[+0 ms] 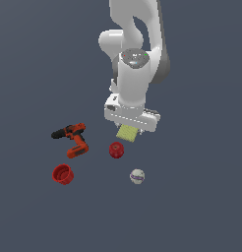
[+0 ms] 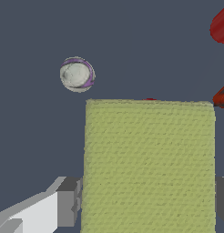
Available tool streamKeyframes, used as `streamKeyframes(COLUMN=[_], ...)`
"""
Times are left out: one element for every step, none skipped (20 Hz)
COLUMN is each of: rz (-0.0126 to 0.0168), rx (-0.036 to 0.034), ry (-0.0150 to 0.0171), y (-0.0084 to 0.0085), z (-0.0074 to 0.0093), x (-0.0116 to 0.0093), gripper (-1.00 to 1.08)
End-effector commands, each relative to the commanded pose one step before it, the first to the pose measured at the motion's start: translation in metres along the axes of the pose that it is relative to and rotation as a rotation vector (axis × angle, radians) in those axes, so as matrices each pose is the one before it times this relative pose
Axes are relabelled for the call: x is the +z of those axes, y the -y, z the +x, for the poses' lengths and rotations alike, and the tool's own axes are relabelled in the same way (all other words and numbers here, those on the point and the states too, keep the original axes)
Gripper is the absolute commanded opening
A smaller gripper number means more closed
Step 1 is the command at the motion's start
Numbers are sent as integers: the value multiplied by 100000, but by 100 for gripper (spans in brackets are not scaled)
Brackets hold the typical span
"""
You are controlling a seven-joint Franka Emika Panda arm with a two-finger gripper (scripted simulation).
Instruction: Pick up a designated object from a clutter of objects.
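One gripper (image 1: 129, 129): fingers (image 2: 68, 202) closed on one yellow-green sponge block (image 1: 127, 133), lifted off tabletop (image 1: 192, 197). Below: one drill (image 1: 73, 139), one red cup (image 1: 63, 174), one red ball (image 1: 116, 150), one white baseball (image 1: 137, 176).

Exterior view high, distant, angled down; wrist view close — shared sponge block (image 1: 127, 133) (image 2: 149, 166), baseball (image 1: 137, 176) (image 2: 77, 74).

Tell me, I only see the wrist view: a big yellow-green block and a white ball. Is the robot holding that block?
Observer: Yes. In the exterior view the sponge block hangs from the gripper.
Child: What else is there?
Observer: An orange and black drill lies toward the exterior view's left.
Child: Anything red?
Observer: A red cup lies below the drill in that picture, and a red ball sits near the block.
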State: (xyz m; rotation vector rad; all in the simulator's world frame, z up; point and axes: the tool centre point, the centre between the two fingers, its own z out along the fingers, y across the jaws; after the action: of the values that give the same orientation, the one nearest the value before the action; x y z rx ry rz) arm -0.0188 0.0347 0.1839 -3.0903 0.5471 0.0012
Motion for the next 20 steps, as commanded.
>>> streamKeyframes(rz=[77,0,0,0,0,0,0,0,0,-54,0,-62,0,0,-65,0,0,-65,0,0], rx=[-88,0,0,0,0,0,0,0,0,41,0,24,0,0,15,0,0,13,0,0], ry=[-14,0,0,0,0,0,0,0,0,-13,0,-18,0,0,-19,0,0,-19,0,0], y=[-1448,-566,-566,-566,-565,-565,-564,-563,-559,-544,-515,-489,-476,-458,-429,-426,-412,-383,-385,-373], z=[1347,549,551,553,556,558,561,564,563,548,527,507,494,479,461,453,441,425,420,409], x=[-2435,-930,-929,-928,-928,-927,-925,-924,-917,-881,-845,-813,-781,-753,-730,-703,-680,-662,-638,-618], gripper=[-100,-100,-100,-100,-100,-100,-100,-100,-100,-100,-100,-100,-100,-100,-100,-100,-100,-100,-100,-100])
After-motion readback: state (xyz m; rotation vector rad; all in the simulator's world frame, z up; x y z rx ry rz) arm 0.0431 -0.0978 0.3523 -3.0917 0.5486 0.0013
